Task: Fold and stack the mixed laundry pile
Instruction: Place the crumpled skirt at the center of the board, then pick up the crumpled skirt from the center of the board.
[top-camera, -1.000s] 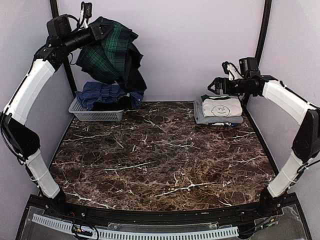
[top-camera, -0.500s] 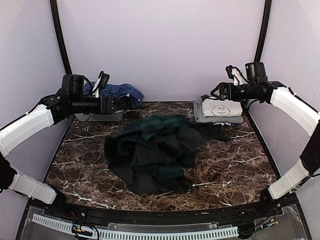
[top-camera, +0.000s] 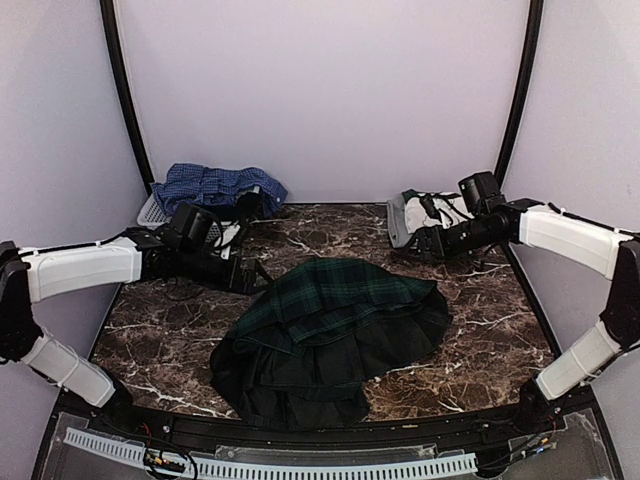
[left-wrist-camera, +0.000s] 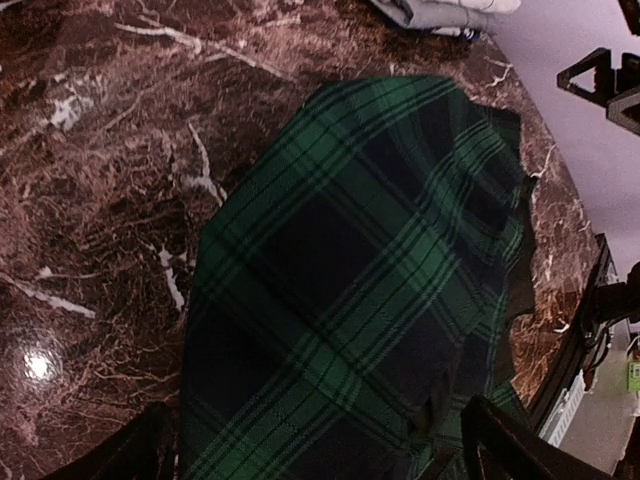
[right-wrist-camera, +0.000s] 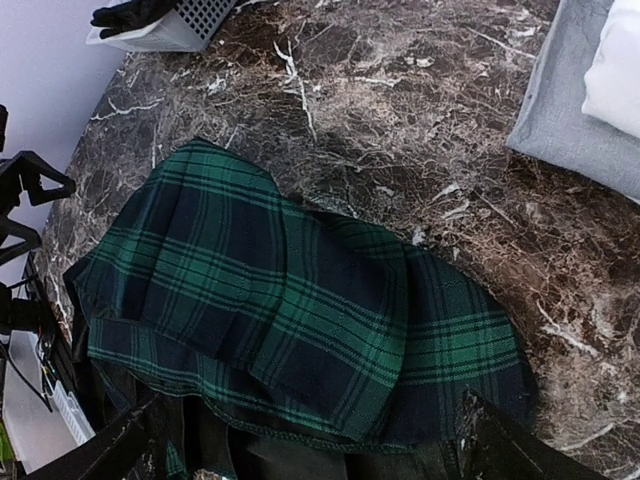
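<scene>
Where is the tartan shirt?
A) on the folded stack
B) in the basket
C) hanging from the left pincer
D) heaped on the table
D: the tartan shirt lies heaped on the table, clear of the basket and the stack.

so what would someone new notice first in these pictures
The dark green tartan shirt sprawled crumpled across the middle of the dark marble table grabs the eye first. Then the blue checked shirt heaped in the pale basket at the far left corner, and the folded stack at the far right.
</scene>
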